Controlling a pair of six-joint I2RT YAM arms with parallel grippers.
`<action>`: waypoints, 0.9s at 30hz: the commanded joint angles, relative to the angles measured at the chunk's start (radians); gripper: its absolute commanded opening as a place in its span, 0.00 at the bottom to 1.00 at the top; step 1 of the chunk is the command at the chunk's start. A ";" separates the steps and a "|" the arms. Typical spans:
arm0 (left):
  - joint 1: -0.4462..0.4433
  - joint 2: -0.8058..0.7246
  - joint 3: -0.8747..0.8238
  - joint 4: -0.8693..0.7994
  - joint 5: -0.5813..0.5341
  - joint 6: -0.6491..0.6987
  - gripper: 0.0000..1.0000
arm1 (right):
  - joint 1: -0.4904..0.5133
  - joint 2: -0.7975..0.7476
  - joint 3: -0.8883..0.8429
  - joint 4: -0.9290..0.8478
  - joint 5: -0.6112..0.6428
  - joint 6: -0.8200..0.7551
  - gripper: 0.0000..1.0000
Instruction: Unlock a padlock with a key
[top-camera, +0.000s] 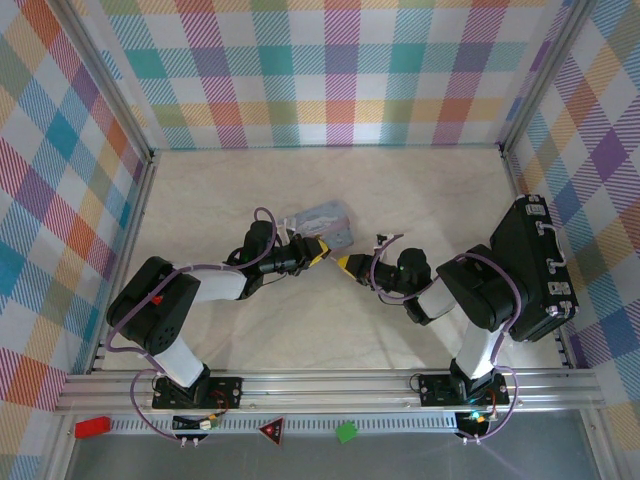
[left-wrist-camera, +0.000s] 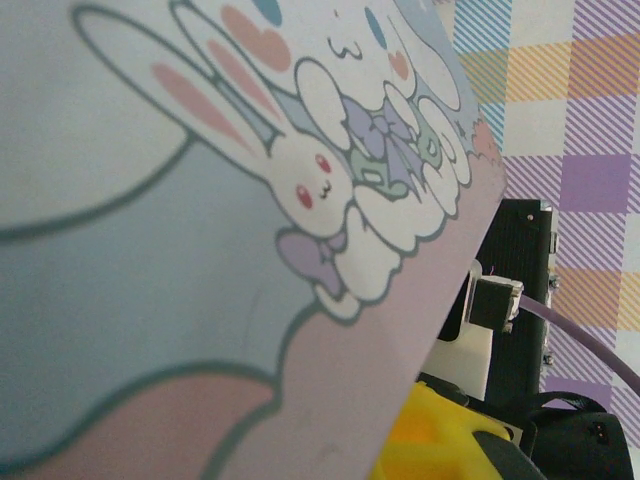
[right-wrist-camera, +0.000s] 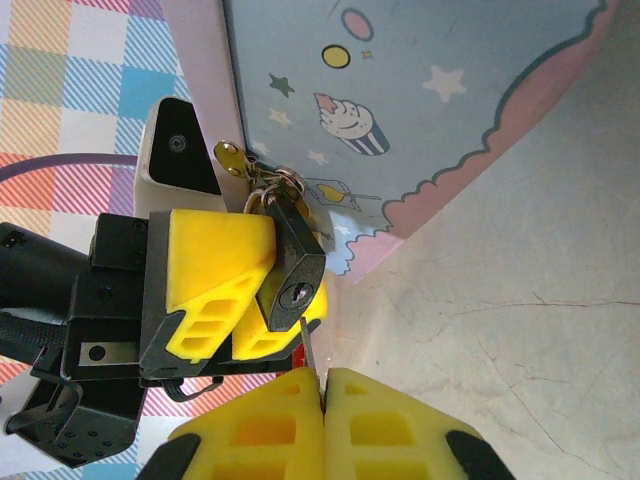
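Two robot arms meet over the middle of the table, where the left gripper has its yellow fingers clamped on the padlock, holding its dark body with the keyhole face turned toward the other arm. The right gripper is pinched shut on the key, a thin silvery sliver that juts from between its fingertips. The key's tip stands at the lock's lower edge, just below the keyhole. The padlock's thin shackle runs up to a small metal ring at the side of the light-blue tin, next to a brass fitting. The tin, printed with cartoon rabbits, stars and a cupcake, sits just behind the two grippers, toward the far side of the surface. What it contains cannot be seen from any angle here. A black case with metal latches lies closed along the right edge of the table, beside the right arm, its contents likewise hidden.
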 joint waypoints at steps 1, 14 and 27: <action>0.008 -0.036 -0.010 0.060 0.035 -0.028 0.00 | -0.002 -0.002 0.014 0.036 -0.010 -0.012 0.00; -0.019 -0.036 -0.012 0.059 0.026 -0.034 0.00 | 0.003 0.013 0.037 0.036 -0.013 -0.008 0.00; -0.039 -0.057 -0.010 0.055 0.014 -0.044 0.00 | 0.009 0.020 0.042 0.037 -0.005 -0.006 0.00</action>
